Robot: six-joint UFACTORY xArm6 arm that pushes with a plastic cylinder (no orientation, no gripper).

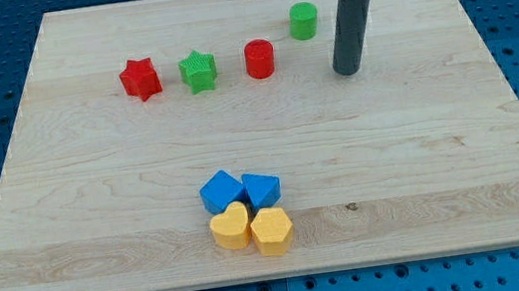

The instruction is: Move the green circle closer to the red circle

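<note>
The green circle (302, 20) stands near the view's top, right of centre. The red circle (259, 58) stands a short way below and to the left of it, apart from it. My tip (347, 70) rests on the board to the right of and below the green circle, right of the red circle, touching neither.
A green star (198, 71) and a red star (140, 79) stand in a row left of the red circle. Near the view's bottom centre, a blue cube (220, 191), a blue block (261, 189), a yellow heart (231, 227) and a yellow hexagon (272, 230) cluster together. The wooden board (94, 187) lies on a blue pegboard.
</note>
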